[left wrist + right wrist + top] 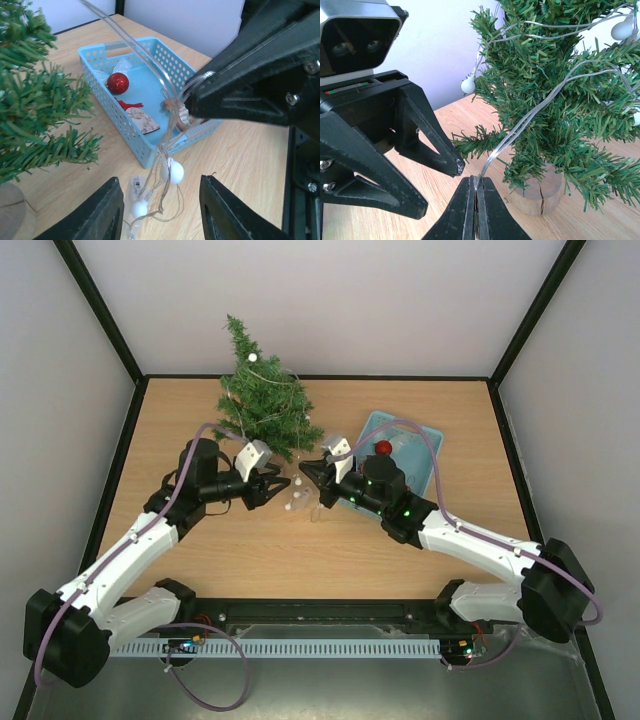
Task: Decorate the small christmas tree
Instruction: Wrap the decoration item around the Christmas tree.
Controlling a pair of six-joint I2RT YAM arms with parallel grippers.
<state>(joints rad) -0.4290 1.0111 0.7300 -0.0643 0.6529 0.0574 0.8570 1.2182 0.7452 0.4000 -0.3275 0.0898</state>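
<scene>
The small christmas tree [262,390] stands at the back of the table on a wooden disc [540,192], with a clear wire of white bulbs [622,29] draped over its branches [555,90]. My right gripper [476,184] is shut on this wire [506,142] just in front of the tree. The wire's loose end hangs down to the table with two white bulbs [172,170]. My left gripper [161,210] faces the right one [197,97], open, its fingers [107,210] on either side of the hanging bulbs without touching them.
A light blue basket [425,435] sits right of the tree, behind my right gripper [308,468]. It holds a red glitter ball [118,83] and other small ornaments [142,120]. A small clear box [132,192] on the wire lies on the wood under my left gripper [275,485].
</scene>
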